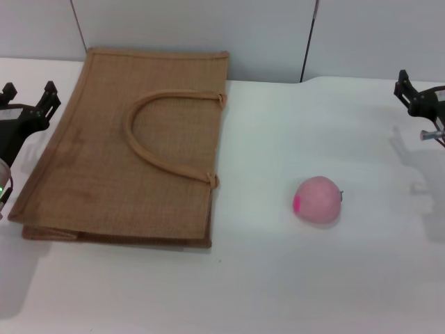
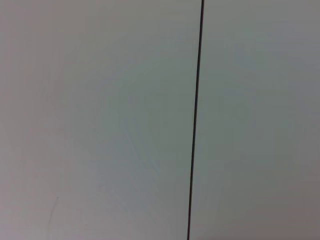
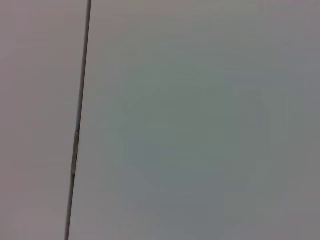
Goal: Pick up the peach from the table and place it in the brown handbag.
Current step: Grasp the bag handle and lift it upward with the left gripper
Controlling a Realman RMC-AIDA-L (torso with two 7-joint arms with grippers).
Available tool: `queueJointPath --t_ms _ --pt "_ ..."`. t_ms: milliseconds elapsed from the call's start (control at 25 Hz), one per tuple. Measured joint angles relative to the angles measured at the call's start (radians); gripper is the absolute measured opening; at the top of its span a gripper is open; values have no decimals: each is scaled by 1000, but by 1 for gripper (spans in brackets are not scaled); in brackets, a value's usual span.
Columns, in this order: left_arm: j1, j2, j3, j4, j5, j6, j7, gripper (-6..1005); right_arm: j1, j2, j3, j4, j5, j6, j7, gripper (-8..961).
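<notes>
The left pincer [image 1: 28, 94] is seen at the left edge of the head view, raised above the white tabletop [image 1: 278, 278], with its two black fingertips [image 1: 49, 89] standing apart and nothing held between them. Just beside this pincer, toward the robot's right, the brown handbag [image 1: 104, 174] is laid flat on the tabletop, its near arched handle [image 1: 149, 136] resting on the woven jute face.

The right pincer [image 1: 410, 87] is seen only in part at the right edge of the same view, also above the tabletop; it is wide open. No object is seen at it.

The peach [image 1: 318, 200] is lying on the tabletop well apart from both pincers, between the handbag and the right pincer and nearer to the robot than either pincer. Its magenta spot is turned toward the handbag. It is touched by nothing.

In both wrist views only a plain pale wall panel [image 2: 100, 120] with a thin dark seam [image 2: 196, 120] is shown.
</notes>
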Motion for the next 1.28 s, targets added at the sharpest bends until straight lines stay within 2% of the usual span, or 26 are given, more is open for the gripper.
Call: queueJointPath --t_ms 960,1040,1080,1240,1280 --pt "-13 0 3 -6 17 1 -8 774 28 0 0 12 -3 39 -5 877" --pt "-17 1 22 -5 43 2 -43 773 28 0 0 12 -5 40 -5 877" --pt "-21 8 54 9 98 7 -120 773 29 0 0 12 -6 40 -5 877" --pt "-25 14 83 37 158 16 -189 772 30 0 0 13 -7 45 -5 877" --pt "-26 14 103 84 229 28 -253 771 30 0 0 13 -7 49 -5 877"
